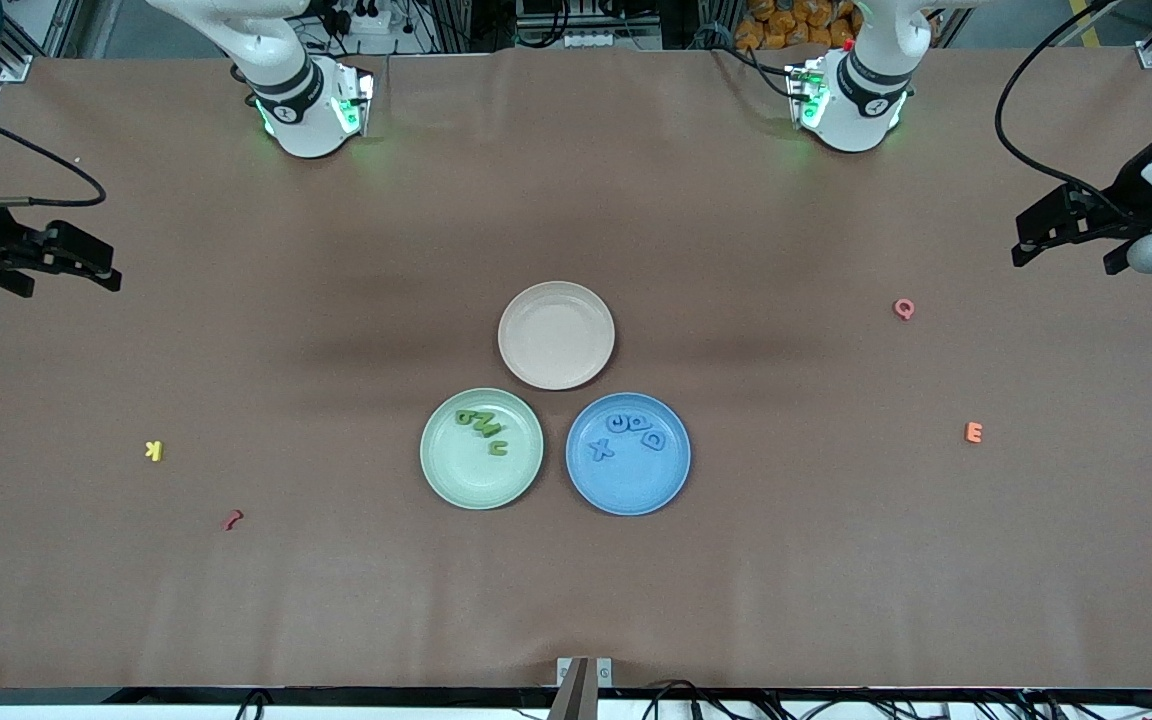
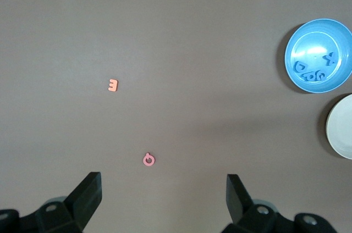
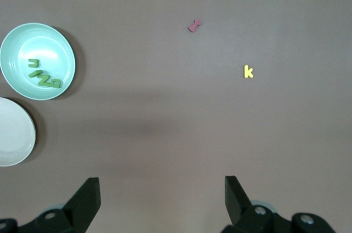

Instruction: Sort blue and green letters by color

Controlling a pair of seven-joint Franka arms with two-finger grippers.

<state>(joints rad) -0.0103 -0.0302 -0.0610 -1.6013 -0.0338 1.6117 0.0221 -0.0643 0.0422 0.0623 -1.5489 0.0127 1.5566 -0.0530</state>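
Observation:
Several green letters (image 1: 481,425) lie together in the pale green plate (image 1: 476,482) near the middle of the table. Several blue letters (image 1: 631,432) lie in the blue plate (image 1: 626,492) beside it, toward the left arm's end. The right wrist view shows the green letters (image 3: 43,75) in their plate (image 3: 37,29). The left wrist view shows the blue letters (image 2: 314,70) in their plate (image 2: 311,31). My left gripper (image 1: 1066,250) hangs open and empty over the table's left-arm end (image 2: 163,189). My right gripper (image 1: 66,275) hangs open and empty over the right-arm end (image 3: 162,189).
An empty beige plate (image 1: 556,335) sits just farther from the front camera than the two coloured plates. A pink Q (image 1: 903,308) and an orange E (image 1: 973,432) lie toward the left arm's end. A yellow K (image 1: 154,450) and a dark red piece (image 1: 232,519) lie toward the right arm's end.

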